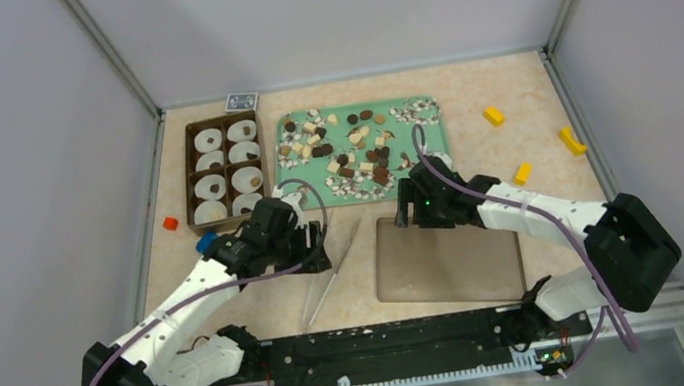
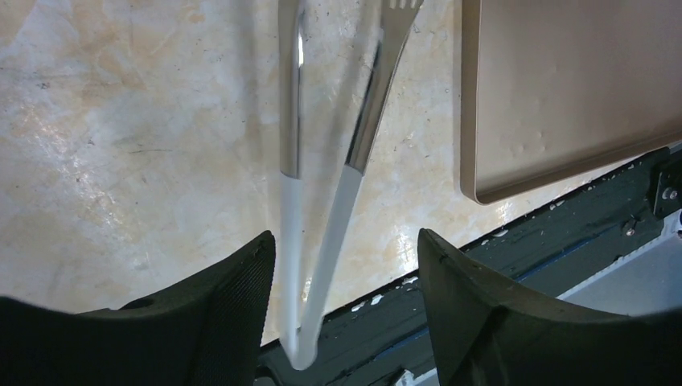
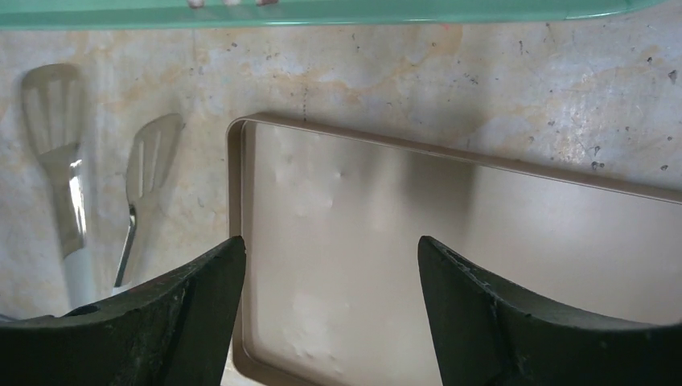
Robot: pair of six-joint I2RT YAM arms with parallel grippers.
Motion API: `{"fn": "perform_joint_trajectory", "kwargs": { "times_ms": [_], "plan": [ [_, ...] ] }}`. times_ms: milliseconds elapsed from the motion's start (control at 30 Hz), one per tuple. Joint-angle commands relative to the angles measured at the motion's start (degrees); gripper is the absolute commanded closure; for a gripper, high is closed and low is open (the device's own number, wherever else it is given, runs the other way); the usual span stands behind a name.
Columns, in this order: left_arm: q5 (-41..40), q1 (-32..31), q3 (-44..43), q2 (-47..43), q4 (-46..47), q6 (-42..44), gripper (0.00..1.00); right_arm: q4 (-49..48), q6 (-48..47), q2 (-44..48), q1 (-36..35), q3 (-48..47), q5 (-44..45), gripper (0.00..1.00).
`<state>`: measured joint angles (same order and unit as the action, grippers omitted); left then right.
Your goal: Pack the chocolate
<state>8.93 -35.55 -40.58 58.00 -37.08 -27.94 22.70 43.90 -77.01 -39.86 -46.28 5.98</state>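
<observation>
The chocolate (image 1: 352, 146) lies scattered over the green tray (image 1: 431, 100) at the far middle of the table (image 1: 517, 241): dark rounds, tan squares and speckled bits in a loose heap. Just left of the green tray stands a brown box (image 1: 190, 179) of white cups (image 1: 244, 151), and a few cups show a small brown piece. A blue card (image 1: 241, 100) lies beyond the tray's far left corner, and a red block (image 1: 169, 222) lies further left, past the box. Three yellow blocks (image 1: 494, 115) lie well right of the tray.

On the near side of the green tray are the tongs (image 1: 334, 270), flat on the table with their tips toward the tray, and a tan tray (image 1: 449, 264) just right of them.

The left claw (image 2: 346, 235) hangs off the green tray's near left corner, over the tongs. Its fingers are spread, with the white handles between them and a clear gap on the right side, so it grasps nothing. The right claw (image 3: 330, 241) sits at the green tray's near edge, over the tan tray's far left corner, spread wide and empty. Its cable (image 1: 419, 147) loops across the green tray's near right part, above some of the pieces.
</observation>
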Motion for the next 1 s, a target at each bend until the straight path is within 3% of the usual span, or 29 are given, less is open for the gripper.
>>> {"fn": "perform_joint_trajectory", "kwargs": {
  "times_ms": [0, 67, 267, 433, 600, 800, 967],
  "plan": [
    [-0.17, -0.25, -2.77, 0.32, 0.36, 0.62, 0.25, -1.87, 0.55, -1.59, -1.00, -2.67, 4.25, 0.23],
    [-0.37, -0.25, -4.28, 0.14, -0.70, 1.33, 0.21, -0.59, 0.13, -1.61, -1.01, -2.97, 6.06, 0.23],
    [2.97, -2.73, -10.33, 3.98, 2.53, 3.42, 0.23, 1.60, -0.15, 5.10, 1.78, -0.73, 13.21, 0.23],
    [-1.69, -12.52, -19.97, 16.83, 4.86, 7.00, 0.24, 3.77, -1.40, 14.34, 14.67, 2.55, 8.35, 0.23],
    [-2.18, -18.41, -33.78, 35.89, 5.13, 17.90, 0.20, 4.19, -3.80, 24.95, 28.09, 5.47, 0.82, 0.23],
    [-3.19, -21.56, -48.37, 52.35, 3.74, 29.02, 0.18, 10.88, -2.97, 31.69, 31.15, 3.02, 5.81, 0.23],
    [-3.28, -22.48, -54.62, 58.44, 6.25, 32.48, 0.19, 14.37, -2.33, 35.93, 32.20, 1.80, 8.73, 0.23]
  ]
}}
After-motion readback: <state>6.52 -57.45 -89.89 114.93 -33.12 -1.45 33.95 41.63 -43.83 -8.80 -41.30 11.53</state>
